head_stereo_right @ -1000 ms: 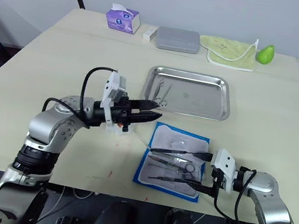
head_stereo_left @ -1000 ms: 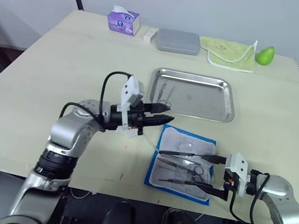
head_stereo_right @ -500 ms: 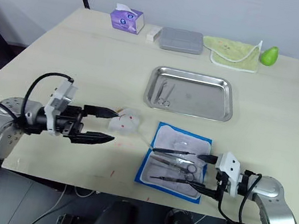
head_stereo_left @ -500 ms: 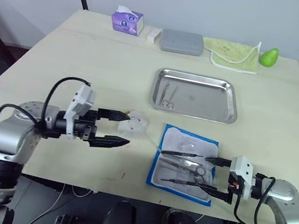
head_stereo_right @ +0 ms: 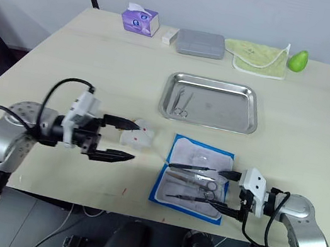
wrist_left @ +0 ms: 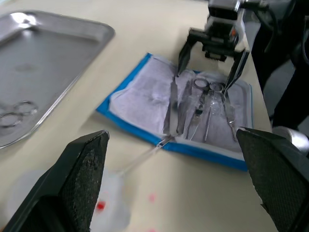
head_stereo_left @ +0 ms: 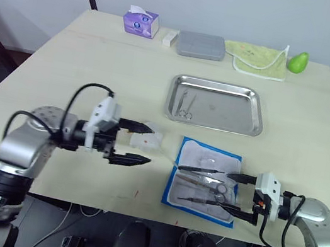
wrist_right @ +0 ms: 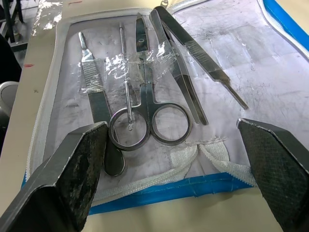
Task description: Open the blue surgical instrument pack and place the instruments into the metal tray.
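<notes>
Right at the near edge of the surface (head_stereo_left: pixel 67 61), the right tool (head_stereo_left: pixel 236 192) sits spread wide, fingers released, straddling the near-right end of the blue surgical instrument pack (head_stereo_left: pixel 203 178) and holding nothing. That pack is already laid open, whitish inner face up, lying between the near edge and the metal tray (head_stereo_left: pixel 216 105). Most of the instruments (wrist_right: pixel 145 101) are inside it: scissors, a scalpel-like handle, forceps and a thin probe, some under a strip of clear film. They lie side by side, long axes running across the pack, ring handles toward the right tool and tips pointing toward the robot's left. Over on the left, the left tool (head_stereo_left: pixel 139 141) is spread open and empty, just beside a crumpled scrap of clear plastic (head_stereo_left: pixel 148 137) with red marks. Farther back, the metal tray holds what look like two small instruments (head_stereo_left: pixel 184 103) at its left end, long axes running near to far. So my read: opening is done, transfer barely begun, the bulk of the instruments left to move. At the far edge sit a tissue box (head_stereo_left: pixel 139 23), a grey case (head_stereo_left: pixel 201 45), a green cloth (head_stereo_left: pixel 261 58) and a green pear-shaped object (head_stereo_left: pixel 298 62)
</notes>
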### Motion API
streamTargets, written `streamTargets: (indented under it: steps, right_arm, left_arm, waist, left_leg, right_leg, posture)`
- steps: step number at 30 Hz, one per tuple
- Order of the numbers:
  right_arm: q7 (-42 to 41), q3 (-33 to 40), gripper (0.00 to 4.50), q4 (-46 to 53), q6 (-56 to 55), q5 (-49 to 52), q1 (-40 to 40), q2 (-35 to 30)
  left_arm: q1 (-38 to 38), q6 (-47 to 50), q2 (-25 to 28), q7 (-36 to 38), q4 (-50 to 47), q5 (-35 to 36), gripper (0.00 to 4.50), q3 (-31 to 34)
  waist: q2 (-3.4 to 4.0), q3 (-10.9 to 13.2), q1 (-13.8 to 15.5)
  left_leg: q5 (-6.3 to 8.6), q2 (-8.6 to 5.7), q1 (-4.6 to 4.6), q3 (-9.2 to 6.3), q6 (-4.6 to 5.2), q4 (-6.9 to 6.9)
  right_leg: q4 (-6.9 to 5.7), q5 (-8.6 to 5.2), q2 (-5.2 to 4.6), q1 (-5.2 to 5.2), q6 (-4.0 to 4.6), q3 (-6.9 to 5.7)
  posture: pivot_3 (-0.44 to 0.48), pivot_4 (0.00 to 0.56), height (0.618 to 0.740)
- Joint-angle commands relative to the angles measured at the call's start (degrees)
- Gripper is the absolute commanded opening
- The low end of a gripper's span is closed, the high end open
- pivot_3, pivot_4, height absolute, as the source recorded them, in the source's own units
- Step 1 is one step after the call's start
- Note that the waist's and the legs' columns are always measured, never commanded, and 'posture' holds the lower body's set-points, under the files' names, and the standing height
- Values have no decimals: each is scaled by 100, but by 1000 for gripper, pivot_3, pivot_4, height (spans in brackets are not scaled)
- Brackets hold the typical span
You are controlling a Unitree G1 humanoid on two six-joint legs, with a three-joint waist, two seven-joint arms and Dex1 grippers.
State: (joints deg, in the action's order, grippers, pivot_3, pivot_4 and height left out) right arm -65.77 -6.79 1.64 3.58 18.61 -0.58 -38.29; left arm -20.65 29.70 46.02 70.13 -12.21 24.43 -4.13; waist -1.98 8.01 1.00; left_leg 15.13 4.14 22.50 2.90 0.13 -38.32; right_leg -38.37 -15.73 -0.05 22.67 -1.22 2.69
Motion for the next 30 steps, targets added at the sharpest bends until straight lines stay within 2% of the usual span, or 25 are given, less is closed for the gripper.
streamTargets:
  steps: [1, 3, 6, 7, 8, 9, 20, 30]
  right_arm:
    - [49, -132, 4500, -335, 269, -193, 191, -35]
    - [60, -162, 4500, -308, 278, -217, 186, -30]
    - [93, -158, 4500, -253, 317, -199, 204, -7]
    - [100, -160, 4500, -238, 315, -205, 219, -13]
    - [114, -162, 4500, -220, 323, -206, 234, -16]
    - [124, -165, 4500, -201, 328, -210, 250, -20]
    - [291, -178, 4500, -14, 410, -193, 396, 4]
    - [373, -196, 4500, 35, 434, -180, 453, 22]
  left_arm:
    - [-502, 292, -253, -445, -100, -337, 4471, -439]
    - [-769, 324, -516, -518, 117, -392, 4471, -648]
    - [-965, 215, -756, -476, 335, -537, 3701, -932]
    - [-1012, 168, -812, -432, 375, -585, 3052, -1030]
    - [-1072, 93, -869, -424, 423, -676, 2732, -1142]
    - [-1123, 40, -917, -413, 460, -737, 2603, -1238]
    - [-1410, -496, -1398, -381, 1016, -1514, 2603, -2017]
    - [-1449, -507, -1540, -258, 1077, -1711, 2603, -2129]
  waist:
    - [4, 1, -15]
    - [5, 3, -13]
    - [7, 4, -30]
    - [7, 5, -36]
    - [8, 5, -40]
    - [8, 6, -32]
    - [9, 5, -19]
    - [9, 5, -22]
  left_leg:
    - [0, 1, 1, 0, 0, -1]
    - [0, 0, 1, -1, 0, 0]
    - [0, 0, 2, 0, 0, -1]
    - [0, 0, 3, 1, 0, 0]
    - [0, 0, 4, 1, 0, 0]
    - [0, 1, 5, -1, 0, 1]
    - [0, 0, 9, -6, 1, -3]
    - [-1, 0, 12, -9, 1, -3]
  right_leg:
    - [0, 1, 3, 1, 0, 0]
    - [-1, 2, 5, 0, -2, -1]
    - [-1, 6, 7, 1, -7, 0]
    - [-1, 13, 8, 2, -18, 1]
    - [-1, 13, 10, 3, -18, 2]
    - [-1, 13, 11, 3, -18, 2]
    - [-1, 13, 12, 3, -18, -3]
    - [-1, 14, 12, 3, -18, -5]
  posture:
    - [0, 150, 738]
    - [0, 150, 738]
    - [0, 150, 738]
    - [0, 150, 738]
    - [0, 150, 738]
    - [0, 150, 738]
    - [0, 150, 738]
    - [0, 150, 738]
